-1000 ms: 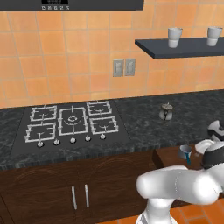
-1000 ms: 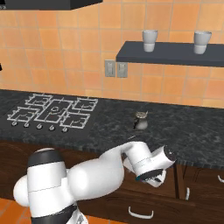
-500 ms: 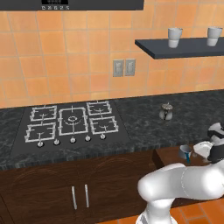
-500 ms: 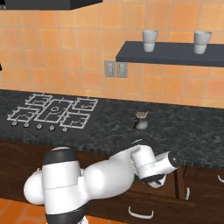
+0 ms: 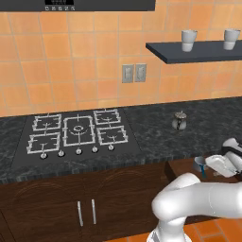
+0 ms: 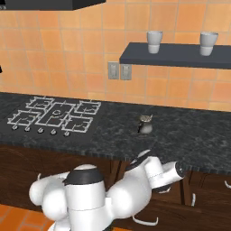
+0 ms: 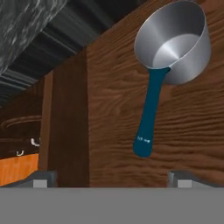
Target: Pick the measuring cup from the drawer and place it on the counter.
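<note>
The measuring cup [image 7: 173, 43], a shiny silver metal round cup with a straight teal handle, lies on the wooden floor of the open drawer [image 7: 109, 100]. Its handle points toward my gripper [image 7: 113, 178]. The gripper is open, with both fingertips spread wide and nothing between them, and stays short of the handle's end. In the left base view the cup [image 5: 200, 164] shows as a small blue-grey shape in the drawer [image 5: 182, 166], just under the counter [image 5: 156, 137], with my hand [image 5: 221, 164] right beside it.
A black gas hob [image 5: 75, 132] sits on the counter at the left. A small silver lidded pot [image 5: 179, 121] stands on the counter behind the drawer. Two handleless cups [image 5: 188, 39] rest on the wall shelf. Cabinet doors [image 5: 85, 208] are below the hob.
The arm's elbow has swung to the right in the right base view. The hand has stayed over the drawer, shifting only slightly. The cup has not moved.
</note>
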